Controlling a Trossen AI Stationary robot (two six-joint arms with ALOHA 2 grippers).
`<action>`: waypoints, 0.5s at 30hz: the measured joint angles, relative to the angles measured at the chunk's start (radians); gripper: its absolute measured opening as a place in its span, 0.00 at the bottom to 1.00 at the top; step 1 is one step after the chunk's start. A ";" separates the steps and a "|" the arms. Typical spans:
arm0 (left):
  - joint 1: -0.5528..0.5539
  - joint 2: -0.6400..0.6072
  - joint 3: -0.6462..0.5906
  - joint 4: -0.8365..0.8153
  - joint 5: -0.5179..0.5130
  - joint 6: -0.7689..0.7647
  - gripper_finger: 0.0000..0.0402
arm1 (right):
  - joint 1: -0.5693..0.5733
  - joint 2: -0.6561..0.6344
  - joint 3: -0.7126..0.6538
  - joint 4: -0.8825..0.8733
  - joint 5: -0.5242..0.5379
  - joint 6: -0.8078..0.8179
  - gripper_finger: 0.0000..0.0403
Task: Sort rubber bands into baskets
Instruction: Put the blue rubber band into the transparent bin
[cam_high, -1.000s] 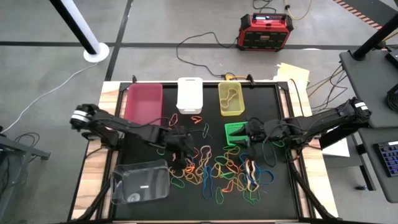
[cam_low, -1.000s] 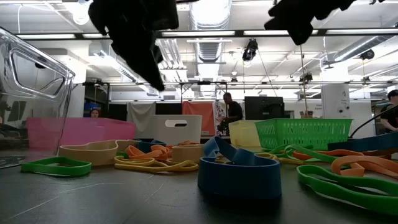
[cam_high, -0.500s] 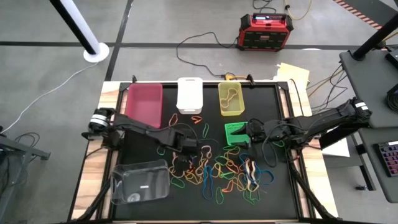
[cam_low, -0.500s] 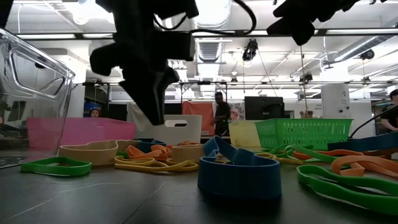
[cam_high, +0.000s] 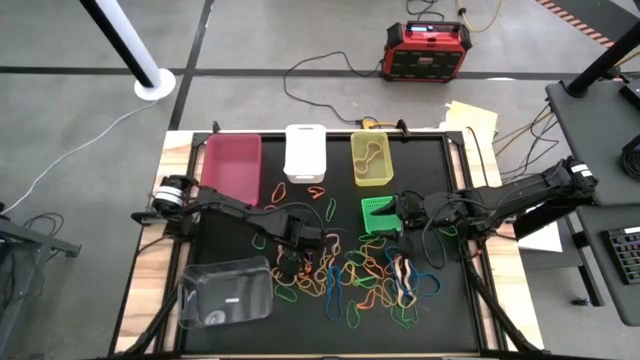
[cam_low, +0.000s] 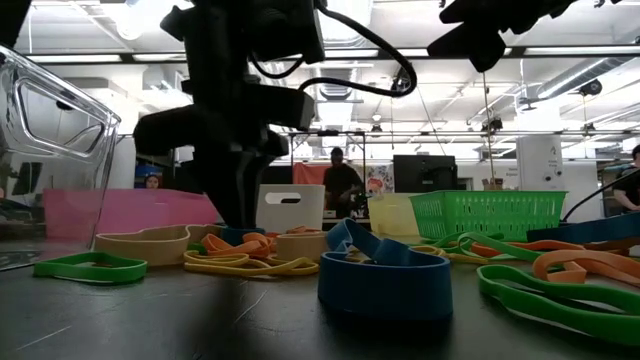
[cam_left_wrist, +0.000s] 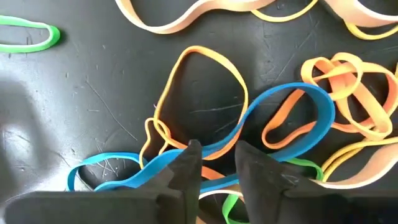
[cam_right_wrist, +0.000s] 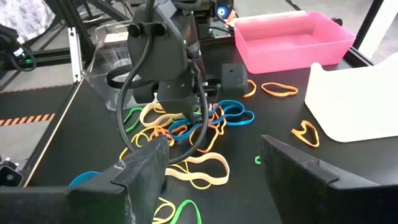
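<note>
We look down on the black counter, where the left gripper is lowered into the near-left edge of the heap of rubber bands. In the left wrist view its fingers stand a narrow gap apart, tips down on a long blue band that lies over an orange loop; we cannot tell whether anything is pinched between them. The heap sprawls across the middle of the counter, in front of the row of baskets: pink, white and yellow-green along the far edge. The small green mesh basket sits just beside the right gripper, and the clear basket stands at the near left. The right gripper hangs above the counter beside the green mesh basket, and in its wrist view its fingers are spread wide with nothing between them. In the low view, a person stands in the room beyond.
</note>
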 joint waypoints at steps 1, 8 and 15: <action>0.000 0.000 0.000 0.000 0.000 0.007 0.24 | 0.000 0.000 0.000 0.000 0.000 0.000 0.62; 0.001 0.023 -0.002 0.009 -0.059 0.078 0.35 | 0.000 0.000 0.000 0.001 0.000 -0.002 0.64; 0.000 0.048 0.000 0.011 -0.058 0.113 0.29 | 0.000 0.000 -0.010 0.001 0.000 -0.001 0.63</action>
